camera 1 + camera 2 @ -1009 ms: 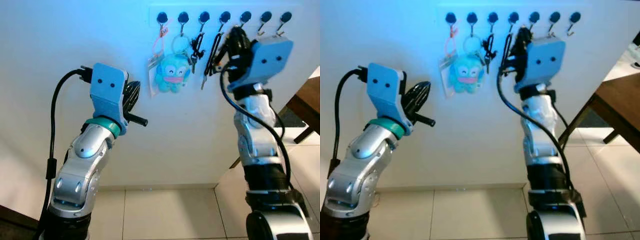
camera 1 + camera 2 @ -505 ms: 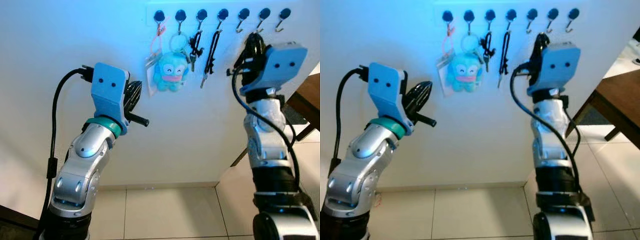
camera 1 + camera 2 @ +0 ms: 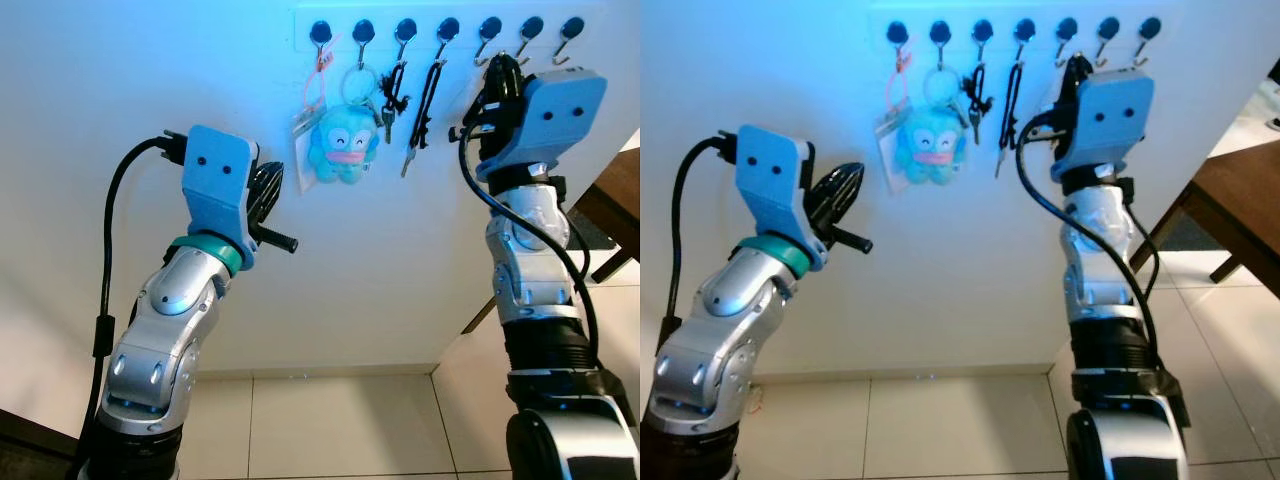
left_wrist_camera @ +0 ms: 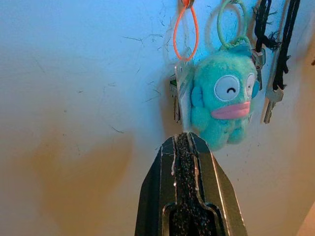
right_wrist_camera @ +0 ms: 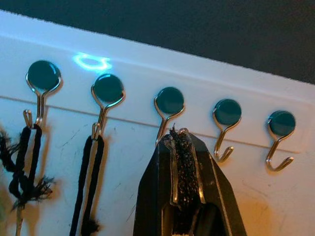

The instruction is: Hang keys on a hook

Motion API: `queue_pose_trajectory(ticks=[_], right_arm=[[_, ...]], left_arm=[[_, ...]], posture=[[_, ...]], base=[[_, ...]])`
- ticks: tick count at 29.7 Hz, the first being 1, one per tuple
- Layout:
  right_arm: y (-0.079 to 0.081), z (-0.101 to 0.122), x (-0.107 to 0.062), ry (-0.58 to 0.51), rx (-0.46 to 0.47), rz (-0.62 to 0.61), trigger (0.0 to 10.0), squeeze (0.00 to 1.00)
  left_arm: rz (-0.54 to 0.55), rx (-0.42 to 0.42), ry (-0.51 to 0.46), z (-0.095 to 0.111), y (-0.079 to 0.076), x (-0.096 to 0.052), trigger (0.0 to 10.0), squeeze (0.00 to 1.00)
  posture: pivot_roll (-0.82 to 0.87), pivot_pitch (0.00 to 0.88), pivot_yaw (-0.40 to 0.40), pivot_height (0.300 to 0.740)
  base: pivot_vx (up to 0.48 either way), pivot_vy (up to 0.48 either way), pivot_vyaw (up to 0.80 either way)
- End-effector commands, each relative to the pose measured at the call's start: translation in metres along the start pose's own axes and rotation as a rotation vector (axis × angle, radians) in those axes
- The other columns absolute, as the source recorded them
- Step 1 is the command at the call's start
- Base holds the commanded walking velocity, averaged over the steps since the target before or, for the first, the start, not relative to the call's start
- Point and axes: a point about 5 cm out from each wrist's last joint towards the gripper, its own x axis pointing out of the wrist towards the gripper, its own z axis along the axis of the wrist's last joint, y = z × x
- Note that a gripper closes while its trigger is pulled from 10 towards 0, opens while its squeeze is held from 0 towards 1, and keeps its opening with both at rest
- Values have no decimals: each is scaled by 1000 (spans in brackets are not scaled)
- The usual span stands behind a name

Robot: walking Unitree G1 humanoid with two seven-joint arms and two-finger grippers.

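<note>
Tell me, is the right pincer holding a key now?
No, the right pincer is shut with nothing between its fingers, its tip in front of a bare hook on the wall rack.

No text, label, brand, number or sign can be read anywhere in view.

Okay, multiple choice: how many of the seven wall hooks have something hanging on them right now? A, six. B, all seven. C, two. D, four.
D: on the hook rail, the four hooks from the robot's left carry the orange loop tag, the turquoise plush keychain and two black-strapped keys; the other three hooks are bare.
</note>
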Motion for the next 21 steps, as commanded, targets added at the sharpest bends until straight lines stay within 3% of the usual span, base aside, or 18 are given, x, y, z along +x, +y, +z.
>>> queue_pose_trajectory(ticks=[1, 12, 21], right_arm=[[3, -1, 1, 3, -1, 18, 10000, 0], [8, -3, 3, 7, -8, 57, 10000, 0], [12, 7, 6, -53, 15, 69, 10000, 0]], left_arm=[[2, 6, 5, 0, 0, -2, 10000, 0], [2, 2, 3, 0, 0, -1, 10000, 0], [8, -1, 0, 1, 0, -1, 10000, 0]], posture=[[-9, 69, 102, 740], [-10, 65, 100, 740], [-9, 64, 94, 740]], base=[[0, 0, 0], [0, 0, 0], [0, 0, 0]])
